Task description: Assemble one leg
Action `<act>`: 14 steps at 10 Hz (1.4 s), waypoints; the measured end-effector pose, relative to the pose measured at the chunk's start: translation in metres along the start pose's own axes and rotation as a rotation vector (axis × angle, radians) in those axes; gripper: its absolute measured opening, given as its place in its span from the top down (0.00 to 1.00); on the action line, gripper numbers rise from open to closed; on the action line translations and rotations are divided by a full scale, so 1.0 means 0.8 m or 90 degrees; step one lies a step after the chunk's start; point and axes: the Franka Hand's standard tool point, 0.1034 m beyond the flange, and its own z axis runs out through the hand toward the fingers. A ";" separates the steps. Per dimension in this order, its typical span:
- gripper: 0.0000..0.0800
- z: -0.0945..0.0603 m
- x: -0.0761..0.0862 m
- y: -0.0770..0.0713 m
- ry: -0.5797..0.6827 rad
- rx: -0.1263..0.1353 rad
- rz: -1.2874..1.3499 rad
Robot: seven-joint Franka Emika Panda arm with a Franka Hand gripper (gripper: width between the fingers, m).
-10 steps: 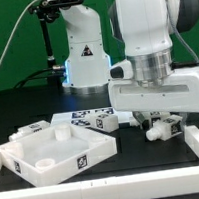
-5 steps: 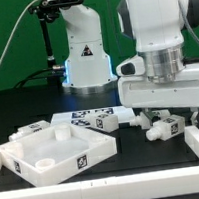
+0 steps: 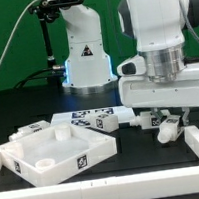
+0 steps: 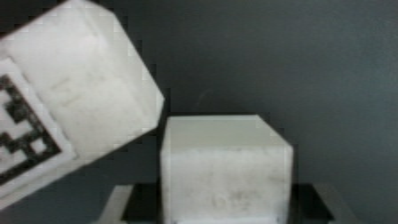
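Bright even light, blurry wrist view

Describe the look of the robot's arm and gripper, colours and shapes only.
The arm is glossy white with rounded, cylindrical segments and a grey band above the gripper. Its base shows a pale blue light. The gripper body is wide, boxy and white, with short jaws beneath. No legible markings.

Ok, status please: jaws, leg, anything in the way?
Jaws low, one leg between them; grip unconfirmed. Another tagged white block lies tilted close beside it, may crowd the lift.
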 end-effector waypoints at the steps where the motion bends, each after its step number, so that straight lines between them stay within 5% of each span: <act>1: 0.64 0.000 0.000 0.000 0.000 0.000 0.000; 3: 0.64 -0.004 -0.010 -0.011 -0.001 0.005 -0.011; 7: 0.64 -0.009 -0.078 -0.049 -0.004 0.008 -0.041; 14: 0.64 0.002 -0.092 -0.026 0.004 -0.001 -0.140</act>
